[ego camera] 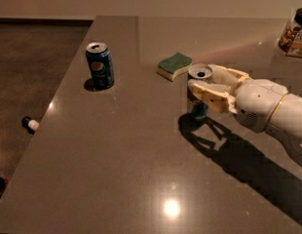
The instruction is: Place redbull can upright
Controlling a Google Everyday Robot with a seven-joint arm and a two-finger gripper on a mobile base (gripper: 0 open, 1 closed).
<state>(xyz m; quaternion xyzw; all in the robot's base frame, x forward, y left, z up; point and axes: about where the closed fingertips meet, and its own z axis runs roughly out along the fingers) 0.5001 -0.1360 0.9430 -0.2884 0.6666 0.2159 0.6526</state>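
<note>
1. I have the gripper [202, 80] out over the middle of the desk [117, 150], reaching in from the right. Its fingers [209, 94] are opening around the redbull can [198, 109], one on the near side and one behind it.
2. The redbull can stands upright between the fingers, silver top facing up. Its base is at the desk surface, just in front of the green sponge [174, 65].
3. The pepsi can [100, 66] stands well apart to the left, near the desk edge. A jar [296, 33] sits in the far right corner. Neither is in my way.
4. I judge the release to be the step in hand: the can is already vertical and low, so most of the task looks done.
5. The next move calls for opening the fingers further and evenly, so neither one drags the can sideways.
6. After that I would pull the gripper straight back to the right. The can is slim and tall, so a slight nudge on release could tip it.
</note>
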